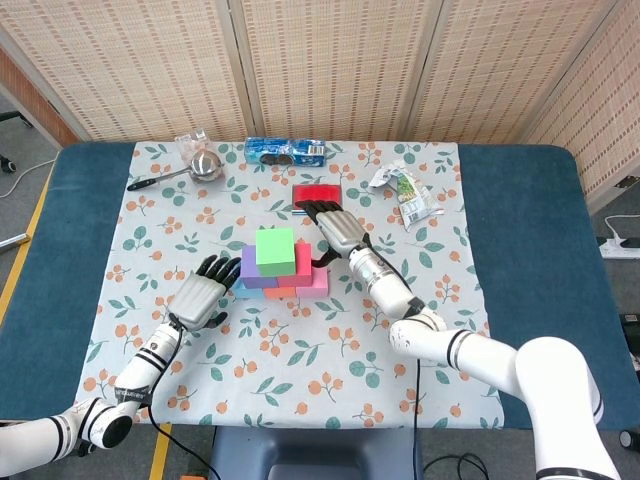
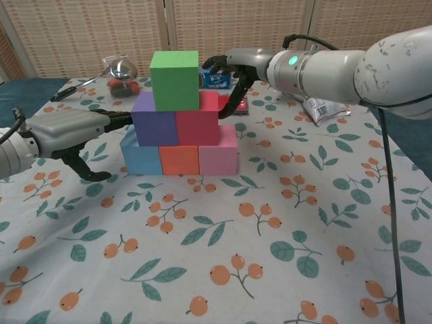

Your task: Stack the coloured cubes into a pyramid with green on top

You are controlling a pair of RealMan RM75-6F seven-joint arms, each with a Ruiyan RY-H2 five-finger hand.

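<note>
A cube pyramid stands mid-table: blue cube (image 2: 141, 156), orange cube (image 2: 179, 160) and pink cube (image 2: 219, 154) at the base, purple cube (image 2: 154, 119) and red cube (image 2: 198, 119) above, green cube (image 2: 175, 79) (image 1: 274, 250) on top. My left hand (image 2: 71, 128) (image 1: 201, 291) lies just left of the stack, fingers spread, holding nothing; its fingertips come up to the purple cube, contact unclear. My right hand (image 2: 239, 67) (image 1: 336, 226) hovers behind and right of the red cube, fingers apart and curved down, holding nothing.
A red flat box (image 1: 317, 194) lies behind the right hand. At the back of the cloth are a blue snack pack (image 1: 285, 151), a metal ladle (image 1: 200, 166) and a crumpled wrapper (image 1: 405, 193). Floral cloth (image 2: 283, 256) extends in front.
</note>
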